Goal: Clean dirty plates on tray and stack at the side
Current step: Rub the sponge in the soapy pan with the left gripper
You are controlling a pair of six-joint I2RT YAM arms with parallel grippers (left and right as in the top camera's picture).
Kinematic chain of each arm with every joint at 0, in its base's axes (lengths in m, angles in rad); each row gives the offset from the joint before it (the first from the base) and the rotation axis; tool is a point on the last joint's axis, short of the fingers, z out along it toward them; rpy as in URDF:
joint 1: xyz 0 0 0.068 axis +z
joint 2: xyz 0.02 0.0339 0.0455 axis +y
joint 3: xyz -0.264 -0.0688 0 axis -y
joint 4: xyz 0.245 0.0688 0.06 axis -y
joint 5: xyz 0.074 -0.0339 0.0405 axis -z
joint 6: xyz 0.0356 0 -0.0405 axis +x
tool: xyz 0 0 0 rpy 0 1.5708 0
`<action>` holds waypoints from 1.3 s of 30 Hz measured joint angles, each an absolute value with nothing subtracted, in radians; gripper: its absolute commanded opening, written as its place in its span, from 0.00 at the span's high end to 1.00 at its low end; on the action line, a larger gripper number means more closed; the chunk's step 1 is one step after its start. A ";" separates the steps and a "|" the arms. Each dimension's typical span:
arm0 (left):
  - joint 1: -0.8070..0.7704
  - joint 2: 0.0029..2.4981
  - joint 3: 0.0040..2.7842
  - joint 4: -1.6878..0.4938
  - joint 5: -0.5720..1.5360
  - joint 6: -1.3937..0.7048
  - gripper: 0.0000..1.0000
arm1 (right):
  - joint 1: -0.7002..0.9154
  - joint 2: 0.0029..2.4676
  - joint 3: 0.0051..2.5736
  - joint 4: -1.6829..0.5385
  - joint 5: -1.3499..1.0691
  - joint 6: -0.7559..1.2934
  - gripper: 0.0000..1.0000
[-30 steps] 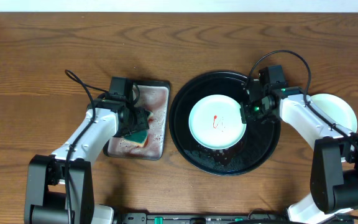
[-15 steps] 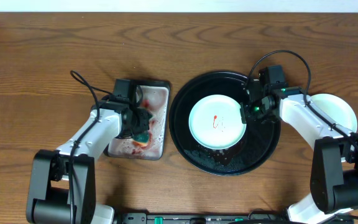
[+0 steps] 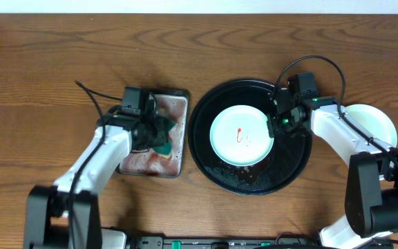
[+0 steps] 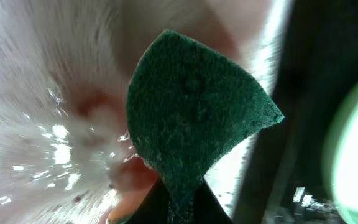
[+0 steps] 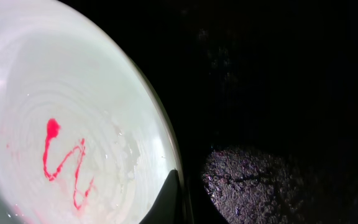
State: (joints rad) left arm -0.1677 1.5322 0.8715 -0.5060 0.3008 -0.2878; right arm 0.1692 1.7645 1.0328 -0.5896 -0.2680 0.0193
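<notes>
A pale mint-white plate [image 3: 240, 135] with a red sauce squiggle lies in the middle of the round black tray [image 3: 216, 166]. My right gripper [image 3: 275, 124] is shut on the plate's right rim. In the right wrist view one dark finger [image 5: 169, 202] lies over the plate [image 5: 61, 124] edge, with the tray [image 5: 278, 74] floor beside it. My left gripper [image 3: 159, 135] is shut on a green sponge [image 4: 197, 118] over the sponge tray [image 3: 175, 104]. The sponge bulges out of the pinched jaws of the left gripper [image 4: 180, 190].
Clean pale plates [image 3: 377, 123] sit stacked on the table to the right of the black tray. The rectangular sponge tray [image 4: 48, 124] is wet and smeared with red. Water drops speckle the black tray's front part [image 3: 247, 176].
My left gripper has shut on the green sponge and shifted slightly right and back over the sponge tray. The right gripper and plate have not moved.
</notes>
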 measured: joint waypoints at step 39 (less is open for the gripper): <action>-0.110 1.131 0.871 -0.316 0.249 -0.732 0.93 | 0.170 1.765 1.032 -0.591 -0.268 0.010 0.99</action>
